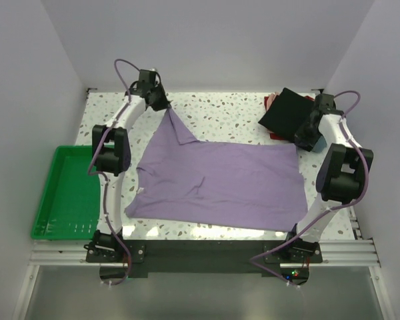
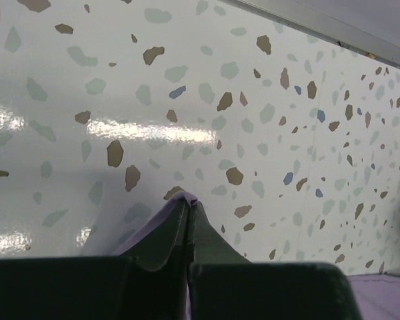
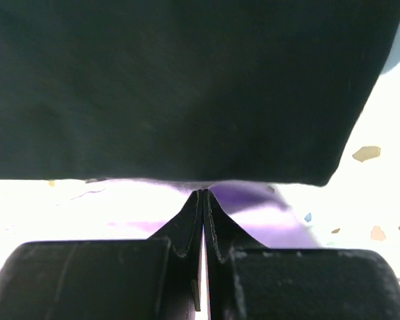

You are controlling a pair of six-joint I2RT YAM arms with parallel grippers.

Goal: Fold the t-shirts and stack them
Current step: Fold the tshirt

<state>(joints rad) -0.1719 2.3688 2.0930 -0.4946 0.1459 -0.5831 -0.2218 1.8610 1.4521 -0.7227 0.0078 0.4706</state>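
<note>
While my left claw (image 2: 189, 200) pinches a far corner of the large lavender-purple cloth t-shirt (image 1: 220, 180), my right claw (image 3: 203, 192) sits closed beside another.

No legible text, label, brand, number or sign in any view.

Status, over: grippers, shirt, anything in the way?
Left gripper shut on lavender t-shirt, far-left corner. Right gripper shut at its far-right corner, grip unconfirmed. Folded black t-shirt close beside.

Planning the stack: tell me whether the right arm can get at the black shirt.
Probably yes: the black shirt lies right ahead of the right gripper, nothing between, though its jaws are shut.
</note>
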